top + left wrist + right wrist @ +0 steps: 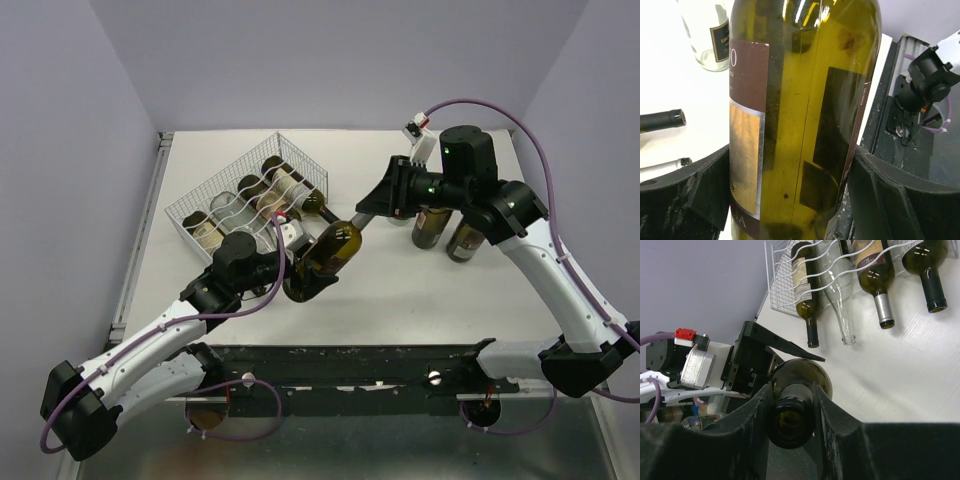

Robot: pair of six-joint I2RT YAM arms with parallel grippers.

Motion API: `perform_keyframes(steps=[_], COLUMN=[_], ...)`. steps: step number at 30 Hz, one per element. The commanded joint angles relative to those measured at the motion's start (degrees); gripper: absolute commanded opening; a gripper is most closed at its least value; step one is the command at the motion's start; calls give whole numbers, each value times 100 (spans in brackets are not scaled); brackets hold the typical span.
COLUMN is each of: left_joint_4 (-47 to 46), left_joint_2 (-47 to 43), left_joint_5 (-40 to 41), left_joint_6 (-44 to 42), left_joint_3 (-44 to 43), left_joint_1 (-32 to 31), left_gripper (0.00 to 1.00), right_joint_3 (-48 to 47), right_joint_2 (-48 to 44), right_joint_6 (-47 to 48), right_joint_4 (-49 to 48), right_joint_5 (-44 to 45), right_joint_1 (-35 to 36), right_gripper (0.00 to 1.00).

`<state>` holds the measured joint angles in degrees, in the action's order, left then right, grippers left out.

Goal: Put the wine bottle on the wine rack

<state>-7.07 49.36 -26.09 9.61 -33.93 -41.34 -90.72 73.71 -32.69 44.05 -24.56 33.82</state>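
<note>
top external view: the wine bottle (340,246) hangs tilted near the middle of the surface (400,300), base toward 7 o'clock, neck toward 2 o'clock. it is outside the wine rack (222,175), which sits at its 10 o'clock with four bottles (262,195) lying in it. the left end effector (312,268) pinches the bottle's labelled body. the right end effector (372,210) is clamped around its neck. two upright bottles (432,226) stand at its 3 o'clock, beneath the right arm (520,215).
</note>
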Motion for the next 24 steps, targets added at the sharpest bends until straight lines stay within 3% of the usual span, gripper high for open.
perform_keyframes(steps=[1,2,4,5,6,8,10,15,20,24], left_joint_4=[284,329,408,408,400,434,548,908,1172,1226], left_joint_2=[-6,3,21,21,-14,-76,-163,-322,-419,-445], left_joint_5=[420,446,525,604,700,815,868,1106,965,1061], left_joint_6=[-415,-485,-661,-705,-828,-1213,-1732,-3137,-4710,-5494], left_joint_3=[-140,-192,-263,-289,-298,-350,-438,-755,-904,-948], left_joint_1=[-14,-23,-23,-23,-23,-23,-23,-32,-23,-23], left_gripper=[44,35,0,0,0,0,0,0,0,0], right_joint_3=[10,28,54,54,54,133,133,-112,-323,-394], right_joint_2=[-270,-270,-252,-235,-243,-296,-314,-226,-147,20], right_joint_6=[-308,-300,-256,-204,-90,121,341,746,1141,1554], right_joint_4=[-626,-600,-539,-477,-442,-380,-240,217,604,851], right_joint_5=[-682,-682,-691,-691,-691,-630,-472,-322,64,-66], right_joint_1=[19,19,28,10,10,10,19,19,19,19], right_gripper=[1,1,1,2,15,57,78,88,89,89])
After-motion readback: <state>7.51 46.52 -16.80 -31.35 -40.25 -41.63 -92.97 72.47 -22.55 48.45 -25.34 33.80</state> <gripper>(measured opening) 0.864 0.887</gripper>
